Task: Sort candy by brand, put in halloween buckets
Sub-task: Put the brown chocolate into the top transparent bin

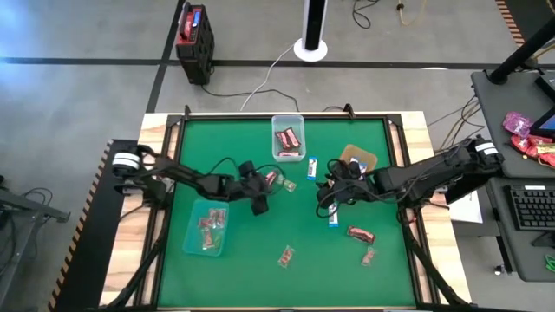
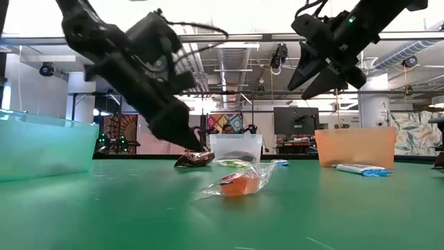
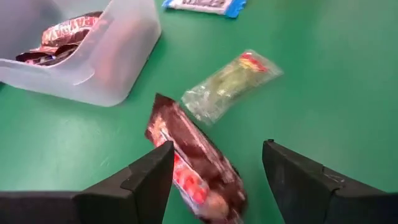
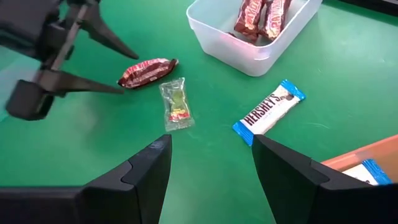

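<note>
**Both claws spread above loose candy near the clear tub**

The clear tub (image 1: 288, 137) sits at the far middle edge of the green table (image 1: 260, 269) and already holds dark red bars. Just on the near side of it lie three loose pieces close together: a dark red bar (image 4: 146, 71), a clear wrapper with green and red (image 4: 175, 103) beside that bar, and a blue-and-white Hershey's bar (image 4: 268, 111) a little toward the brown tray (image 1: 362, 159). The tray stands to the right of the clear tub and holds a blue-and-white piece. The teal tub (image 1: 207, 228) lies well to the near left of the clear tub, with red-wrapped pieces inside.

Open green cloth lies between the clear tub and the near edge, broken only by a few scattered pieces (image 1: 362, 235) toward the near right. The strip between tub and tray is narrow.

The left arm reaches in from the table's left side, its forearm sloping down. The left gripper (image 3: 214, 168) is low over the table, fingers apart, with the dark red bar lying between the tips and not clamped. The right arm comes in from the right side, and the right gripper (image 2: 313, 78) hangs raised near the brown tray, fingers spread and empty.
</note>
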